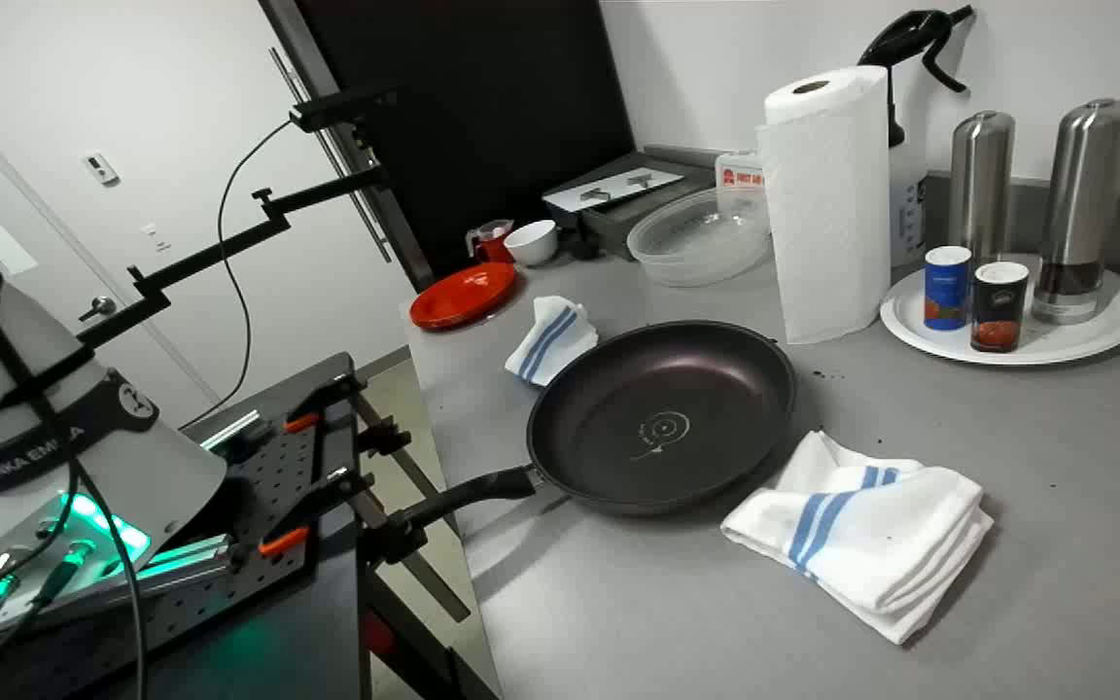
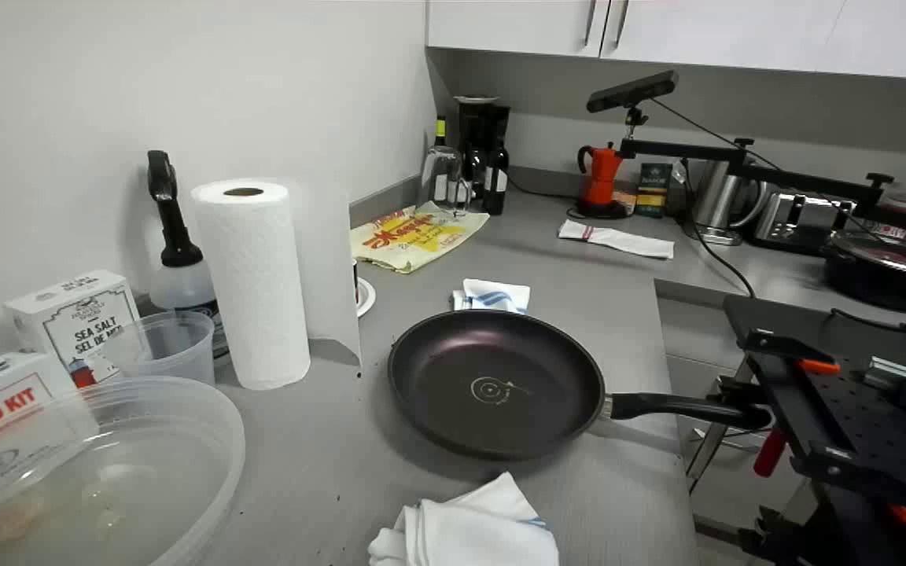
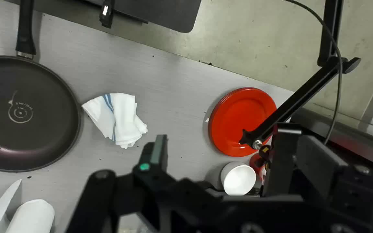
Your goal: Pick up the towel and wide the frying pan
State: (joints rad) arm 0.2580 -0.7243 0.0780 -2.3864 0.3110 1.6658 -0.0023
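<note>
The black frying pan (image 1: 662,418) lies on the grey counter in both exterior views (image 2: 496,385) and at the left of the wrist view (image 3: 21,113). A crumpled white towel with blue stripes (image 1: 552,342) lies beside the pan, on the red plates' side; it also shows in an exterior view (image 2: 469,531) and the wrist view (image 3: 117,119). A larger folded white towel with blue stripes (image 1: 861,535) lies on the pan's opposite side (image 2: 494,297). My gripper (image 3: 223,136) is open and empty above the counter, to the towel's right in the wrist view; both exterior views miss it.
Red plates (image 3: 243,123) and a white bowl (image 3: 238,178) lie below the jaws. A black camera arm (image 3: 290,100) crosses beside the right finger. A paper towel roll (image 1: 827,204), a clear plastic tub (image 1: 701,243) and a white plate with shakers (image 1: 1114,311) stand along the wall.
</note>
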